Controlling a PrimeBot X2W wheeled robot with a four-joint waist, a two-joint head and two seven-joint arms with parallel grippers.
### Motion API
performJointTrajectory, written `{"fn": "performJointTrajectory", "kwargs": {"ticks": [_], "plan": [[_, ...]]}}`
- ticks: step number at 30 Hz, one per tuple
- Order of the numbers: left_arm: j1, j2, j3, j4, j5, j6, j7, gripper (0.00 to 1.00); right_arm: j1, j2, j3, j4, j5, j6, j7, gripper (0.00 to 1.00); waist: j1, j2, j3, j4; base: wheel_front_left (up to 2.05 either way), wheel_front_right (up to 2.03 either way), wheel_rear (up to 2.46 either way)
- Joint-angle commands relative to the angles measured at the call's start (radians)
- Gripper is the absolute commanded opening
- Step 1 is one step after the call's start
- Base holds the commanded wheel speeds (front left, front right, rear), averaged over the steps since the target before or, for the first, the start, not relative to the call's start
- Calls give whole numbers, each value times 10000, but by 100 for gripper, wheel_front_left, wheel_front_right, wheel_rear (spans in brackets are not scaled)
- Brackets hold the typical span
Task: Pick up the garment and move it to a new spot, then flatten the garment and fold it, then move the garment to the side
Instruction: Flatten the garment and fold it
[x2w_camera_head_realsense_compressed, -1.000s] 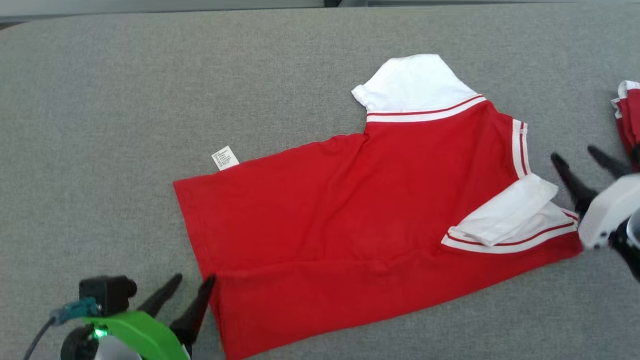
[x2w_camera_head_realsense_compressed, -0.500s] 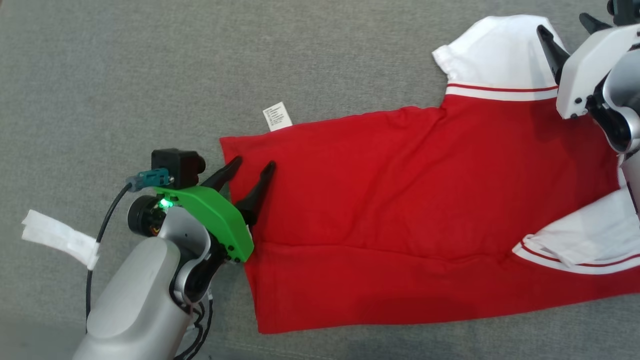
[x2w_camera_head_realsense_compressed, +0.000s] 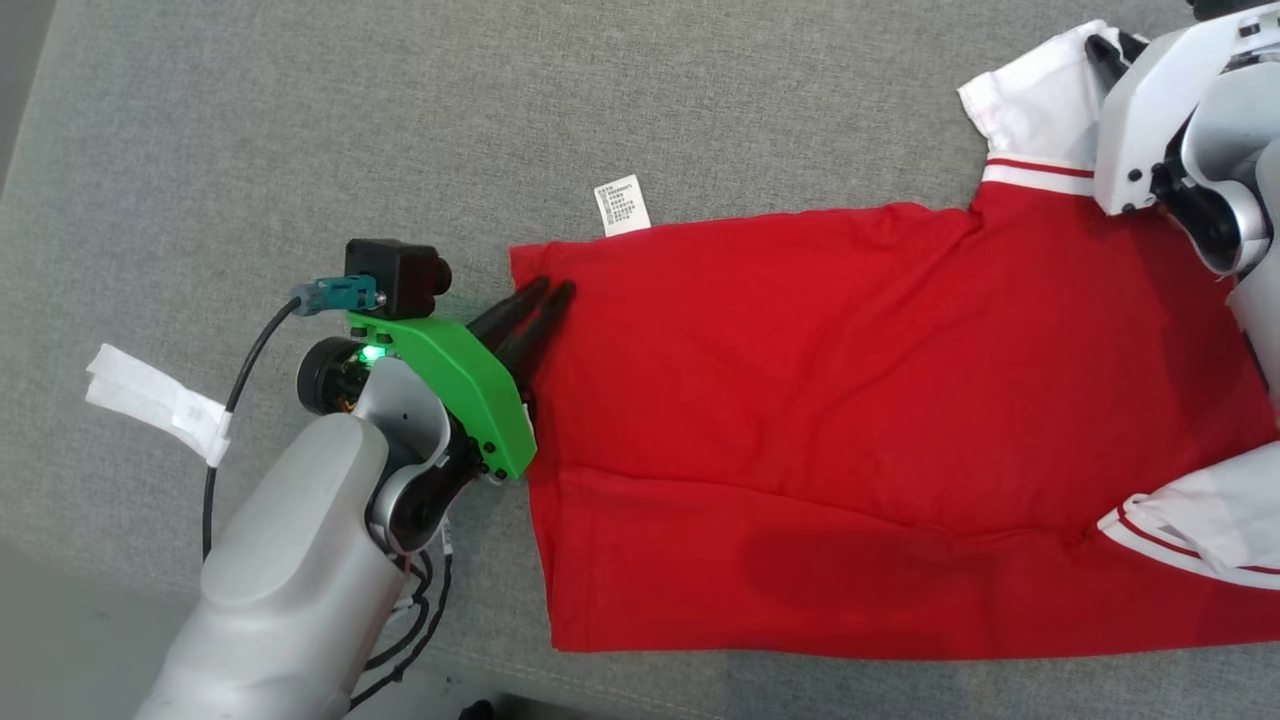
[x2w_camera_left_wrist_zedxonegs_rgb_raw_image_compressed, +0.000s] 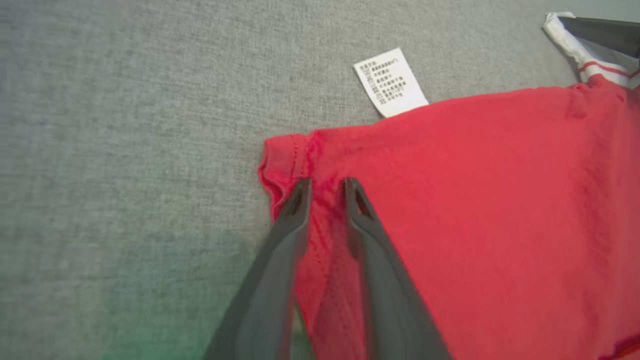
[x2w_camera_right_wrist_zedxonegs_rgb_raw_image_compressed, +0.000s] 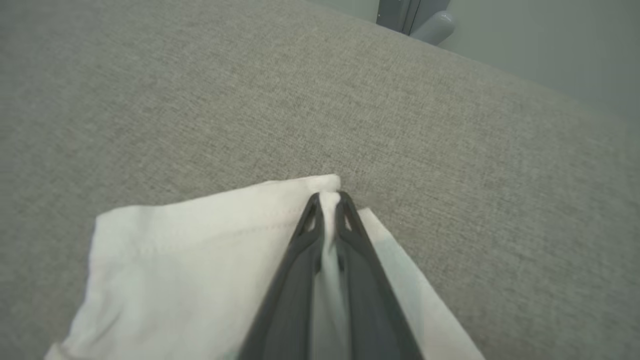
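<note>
Far left, a white tape tag (x2w_camera_head_realsense_compressed: 150, 400) hangs on the black cable (x2w_camera_head_realsense_compressed: 250, 350) that runs beside the left arm. Next comes the left gripper (x2w_camera_head_realsense_compressed: 555, 290), down at the hem edge of the garment (x2w_camera_head_realsense_compressed: 800, 400). Its fingers are drawn close together, and the left wrist view shows a ridge of red cloth pinched between them, right by the hem's corner. Just past that corner a white label (x2w_camera_head_realsense_compressed: 621, 205) pokes out from under the red edge onto the grey surface (x2w_camera_head_realsense_compressed: 300, 120). The garment lies spread across the middle, red body mostly flat, with one long crease low down and its hem toward the left. Over on the right, a white sleeve (x2w_camera_head_realsense_compressed: 1030, 95) sticks up at the top. The right gripper (x2w_camera_right_wrist_zedxonegs_rgb_raw_image_compressed: 328, 196) is clamped on that sleeve's edge, white cloth squeezed between the two dark fingers. A second white sleeve sits at the lower right.
</note>
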Motion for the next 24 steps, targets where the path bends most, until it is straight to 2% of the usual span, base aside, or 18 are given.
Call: {"fn": "performJointTrajectory", "kwargs": {"ticks": [1, 12, 18, 24], "plan": [[519, -40, -444, 430, -173, -17, 412, 0, 407, -56, 287, 246, 192, 64, 58, 0, -1, 31, -144, -148, 0, 0, 0], [484, 684, -796, 209, -752, -54, -22, 0, 153, -418, 1132, -88, 1184, 35, -1382, 0, -1, 31, -702, -739, 0, 0, 0], [613, 1094, -597, 52, -706, -40, -656, 0, 337, -480, 1256, -237, 1556, 35, -2219, 0, -1, 31, -1040, -992, 0, 0, 0], [947, 1383, -378, -468, -593, 238, -1162, 0, 729, -594, 1219, -554, 1880, 35, -2839, 0, -1, 31, -1482, -1138, 0, 0, 0]]}}
